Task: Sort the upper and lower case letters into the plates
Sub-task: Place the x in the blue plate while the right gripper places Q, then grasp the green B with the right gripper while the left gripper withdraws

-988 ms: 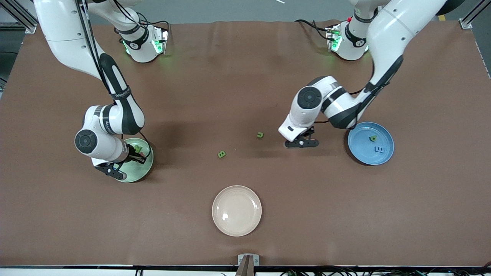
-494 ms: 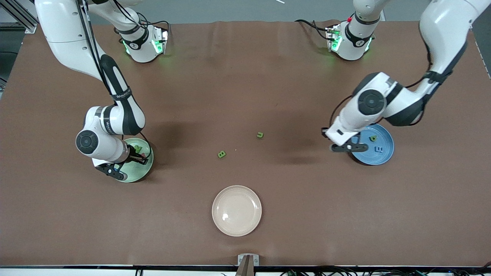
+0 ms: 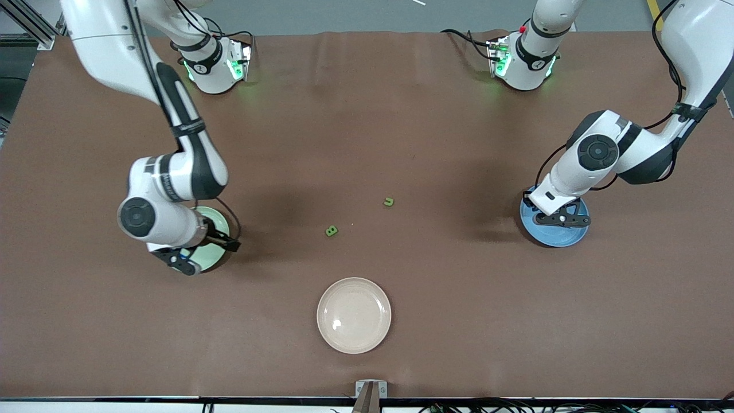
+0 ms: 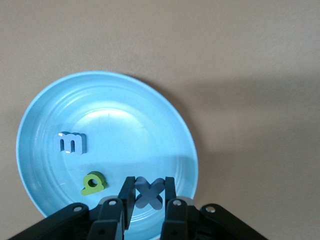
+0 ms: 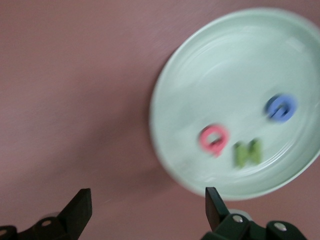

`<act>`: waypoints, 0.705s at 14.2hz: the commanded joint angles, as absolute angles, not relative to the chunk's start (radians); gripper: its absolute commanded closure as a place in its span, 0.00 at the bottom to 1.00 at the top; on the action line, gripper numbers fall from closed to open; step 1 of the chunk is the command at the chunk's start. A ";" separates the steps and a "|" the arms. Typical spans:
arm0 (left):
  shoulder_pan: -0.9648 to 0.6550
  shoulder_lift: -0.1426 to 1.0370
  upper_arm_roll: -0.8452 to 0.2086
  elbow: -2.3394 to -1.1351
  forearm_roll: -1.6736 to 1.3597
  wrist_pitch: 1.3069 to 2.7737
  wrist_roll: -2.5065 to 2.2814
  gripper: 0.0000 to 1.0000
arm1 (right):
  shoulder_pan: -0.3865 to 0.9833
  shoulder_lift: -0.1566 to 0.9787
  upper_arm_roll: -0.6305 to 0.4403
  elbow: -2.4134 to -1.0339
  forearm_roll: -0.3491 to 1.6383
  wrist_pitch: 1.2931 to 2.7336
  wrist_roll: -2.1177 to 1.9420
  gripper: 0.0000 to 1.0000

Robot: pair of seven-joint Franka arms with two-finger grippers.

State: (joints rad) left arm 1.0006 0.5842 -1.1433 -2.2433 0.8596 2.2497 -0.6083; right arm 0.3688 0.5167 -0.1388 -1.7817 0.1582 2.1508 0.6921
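Note:
The sky blue plate point(image 3: 549, 238) lies toward the left arm's end of the table. In the left wrist view the plate point(image 4: 125, 130) holds a blue "m" point(image 4: 70, 143) and a green "a" point(image 4: 93, 183). My left gripper point(image 3: 561, 219) is over this plate, and in the left wrist view it point(image 4: 149, 196) is shut on a blue "x" point(image 4: 149, 192). The pale green plate point(image 3: 213, 252) holds a red-pink letter point(image 5: 214, 139), a green letter point(image 5: 247, 152) and a blue letter point(image 5: 280, 107). My right gripper point(image 3: 200, 254) is open and empty over that plate's edge. Two green letters point(image 3: 389, 201) point(image 3: 331, 231) lie mid-table.
A cream-beige plate point(image 3: 354, 315) sits empty, nearer to the front camera than the two loose green letters. The arms' bases stand along the table's edge farthest from the front camera.
My left arm has swung from the table's middle to over the blue plate, carrying the blue "x". My right gripper has shifted slightly over the green plate's edge.

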 commanded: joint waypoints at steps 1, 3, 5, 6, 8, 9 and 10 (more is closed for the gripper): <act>1.014 0.624 -1.131 -2.261 0.938 2.270 -0.603 0.85 | 0.477 0.528 -0.146 -1.753 0.211 2.180 0.859 0.00; 1.012 0.632 -1.103 -2.273 0.971 2.292 -0.603 0.85 | 0.524 0.551 -0.147 -1.744 0.227 2.226 0.932 0.00; 1.012 0.652 -1.092 -2.275 0.979 2.298 -0.604 0.85 | 0.596 0.596 -0.147 -1.723 0.226 2.287 1.071 0.00; 1.011 0.663 -1.079 -2.273 0.997 2.299 -0.606 0.85 | 0.633 0.638 -0.147 -1.688 0.219 2.298 1.159 0.00; 1.012 0.684 -1.066 -2.273 1.026 2.301 -0.612 0.85 | 0.678 0.705 -0.149 -1.619 0.213 2.299 1.279 0.00; 1.012 0.684 -1.060 -2.275 1.031 2.302 -0.611 0.85 | 0.689 0.725 -0.149 -1.593 0.213 2.306 1.313 0.01; 1.012 0.684 -1.058 -2.275 1.031 2.303 -0.611 0.84 | 0.701 0.745 -0.149 -1.573 0.213 2.312 1.342 0.03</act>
State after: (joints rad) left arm 1.0058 0.6815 -1.0607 -2.2675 1.0036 2.2843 -0.6083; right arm 0.6816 0.6835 -0.1361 -1.6546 0.2101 2.3156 1.2745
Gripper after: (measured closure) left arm 0.722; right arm 0.004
